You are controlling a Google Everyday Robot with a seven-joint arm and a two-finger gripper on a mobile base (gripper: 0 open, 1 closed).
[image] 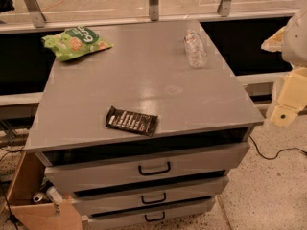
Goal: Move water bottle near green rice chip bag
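The water bottle [194, 48] is clear plastic and lies on its side at the back right of the grey cabinet top [144, 80]. The green rice chip bag [76, 42] lies at the back left corner, far from the bottle. The gripper [284, 110] shows as cream-coloured arm parts at the right edge of the view. It is off the cabinet, to the right of the top and higher than the bottle, and touches nothing.
A dark flat snack bar wrapper [131, 120] lies near the front edge. The cabinet has three drawers with black handles [154, 168]. A railing with metal posts [153, 4] runs behind. A wooden box [33, 200] stands at the lower left, and a black cable [273, 155] lies on the floor.
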